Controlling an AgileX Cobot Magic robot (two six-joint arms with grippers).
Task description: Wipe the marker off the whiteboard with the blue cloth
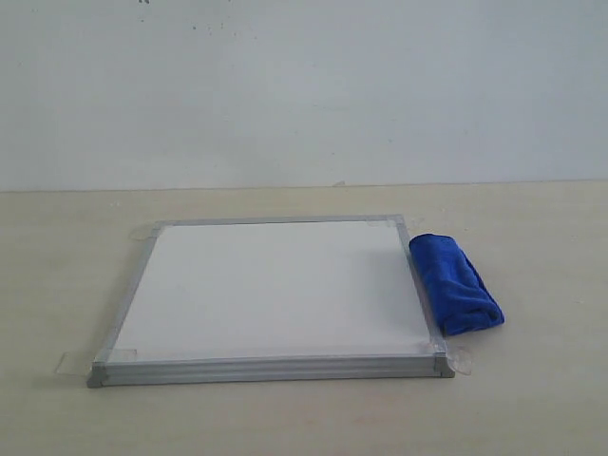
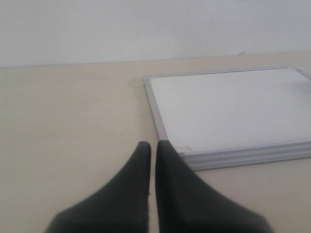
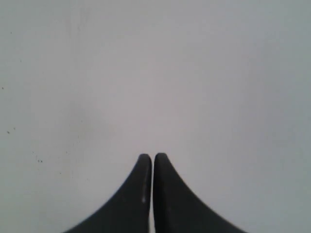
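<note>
The whiteboard [image 1: 271,290] lies flat on the table, silver-framed, with clear tape at its corners. Its white surface shows no red marker lines in any view. The blue cloth [image 1: 454,283], a rolled bundle, rests against the board's right edge. Neither arm appears in the exterior view. My left gripper [image 2: 153,144] is shut and empty, hovering over bare table just off a near corner of the whiteboard [image 2: 228,109]. My right gripper [image 3: 153,156] is shut and empty, facing only a plain white wall; neither board nor cloth shows there.
The beige table [image 1: 76,275] extends around the board on all sides. A white wall [image 1: 304,85] stands behind it. Tape tabs [image 1: 71,362] stick out from the board's corners onto the table.
</note>
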